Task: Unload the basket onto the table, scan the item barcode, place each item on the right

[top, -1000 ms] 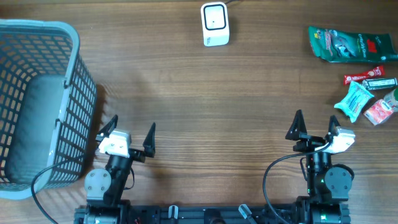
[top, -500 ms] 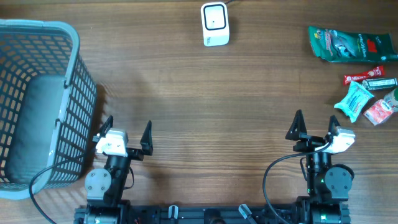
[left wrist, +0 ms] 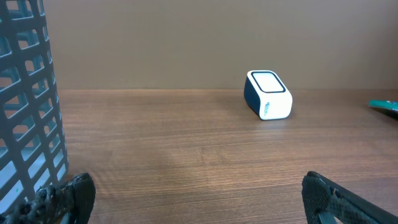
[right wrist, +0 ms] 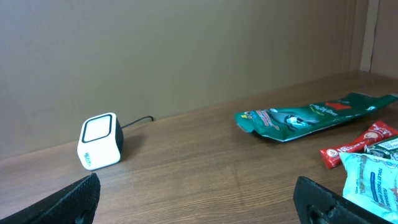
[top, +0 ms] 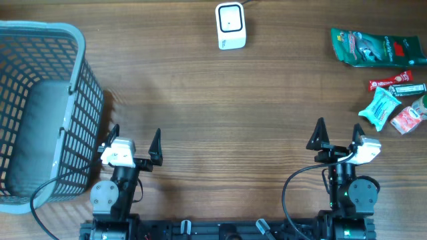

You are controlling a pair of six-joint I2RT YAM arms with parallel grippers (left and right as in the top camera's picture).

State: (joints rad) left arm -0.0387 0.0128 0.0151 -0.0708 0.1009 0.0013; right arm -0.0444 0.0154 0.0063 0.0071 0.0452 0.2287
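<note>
Basket [left wrist: 25, 93], left of left claw [left wrist: 199, 200]: cut by left and top frame edges. Green pouch [left wrist: 385, 104], far right ahead: only sliver inside frame. Right claw [right wrist: 199, 202]: fingertips alone visible, rest below frame. Pale-blue packet [right wrist: 372, 177], just right of it: cropped at corner, print too small to read from overhead.

Wooden table [top: 220, 100], grey basket [top: 85, 113], white scanner [top: 231, 27], snack packets [top: 381, 108] at right

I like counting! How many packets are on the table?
5, all on the right side: a green bag, a red bar, a dark bar beside it, a blue packet and a pink packet at the edge. More may be cut off.
</note>
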